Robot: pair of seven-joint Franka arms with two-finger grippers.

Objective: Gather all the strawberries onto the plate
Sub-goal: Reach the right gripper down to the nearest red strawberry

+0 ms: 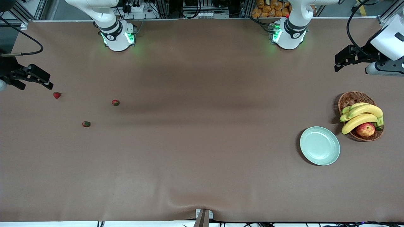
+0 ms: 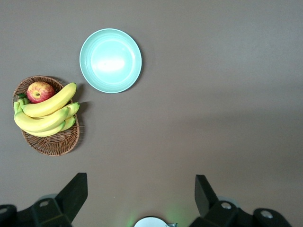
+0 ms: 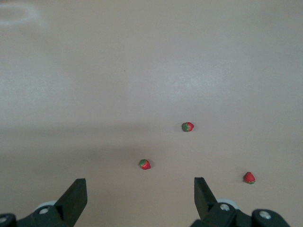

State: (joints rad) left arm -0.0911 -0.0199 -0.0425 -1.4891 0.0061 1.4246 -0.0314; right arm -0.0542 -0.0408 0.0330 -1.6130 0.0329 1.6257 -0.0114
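Three strawberries lie apart on the brown table toward the right arm's end: one (image 1: pixel 56 95), one (image 1: pixel 115 102) and one (image 1: pixel 86 124) nearest the front camera. The right wrist view shows all three (image 3: pixel 188 126) (image 3: pixel 145 164) (image 3: pixel 249 178) ahead of the fingers. My right gripper (image 1: pixel 36 85) (image 3: pixel 140 189) hangs open and holds nothing, over the table's end close to the outermost berry. The pale mint plate (image 1: pixel 319 145) (image 2: pixel 111 60) sits bare toward the left arm's end. My left gripper (image 1: pixel 337 64) (image 2: pixel 141 189) is open and holds nothing, over bare table at that end.
A brown wicker basket (image 1: pixel 353 96) (image 2: pixel 52 142) holds bananas (image 1: pixel 363 115) (image 2: pixel 45 113) and a red-yellow apple (image 1: pixel 365 129) (image 2: pixel 40 91). It stands beside the plate, slightly farther from the front camera. Both arm bases stand along the table's back edge.
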